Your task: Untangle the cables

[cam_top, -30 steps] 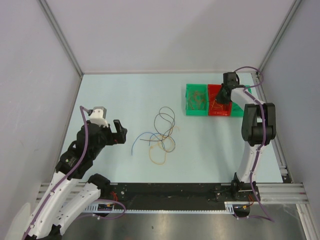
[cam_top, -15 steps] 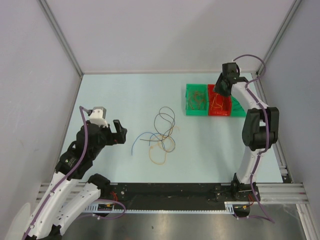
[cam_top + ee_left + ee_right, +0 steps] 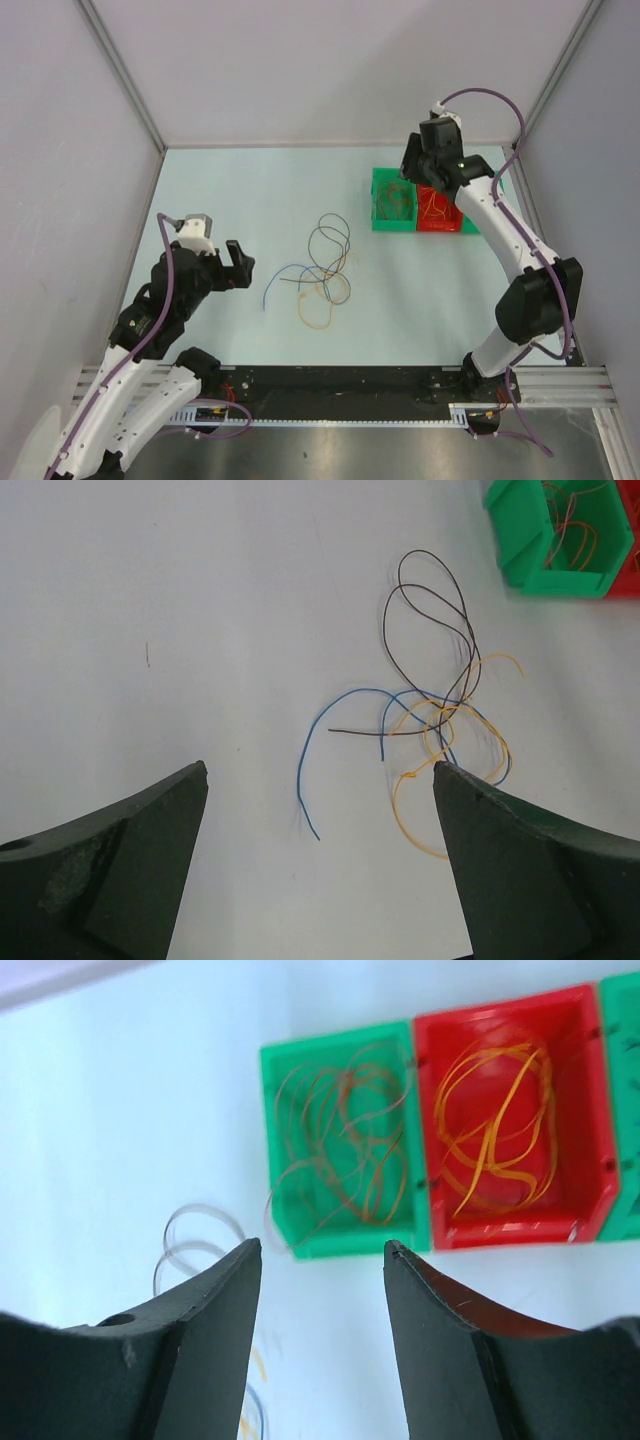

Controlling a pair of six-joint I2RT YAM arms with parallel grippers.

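A loose tangle of cables (image 3: 322,270) lies mid-table: a dark brown loop (image 3: 430,630), a blue strand (image 3: 318,750) and orange-yellow loops (image 3: 440,780) crossing each other. My left gripper (image 3: 240,265) hovers left of the tangle, open and empty; in the left wrist view the left gripper (image 3: 320,767) frames the blue strand's end. My right gripper (image 3: 410,172) is raised over the green bin (image 3: 380,222), open with nothing between its fingers. The right wrist view has the right gripper (image 3: 322,1244) above that bin's front wall.
The green bin (image 3: 268,1110) holds brownish-orange wires (image 3: 345,1150). The red bin (image 3: 510,1230) beside it holds orange wires (image 3: 495,1130). A further green bin edge (image 3: 625,1110) shows at the right. Walls close in the table's back and sides.
My right gripper has lifted out of the red bin, opened, and swung left and up toward the green bin. The left arm and the tangle have not moved.
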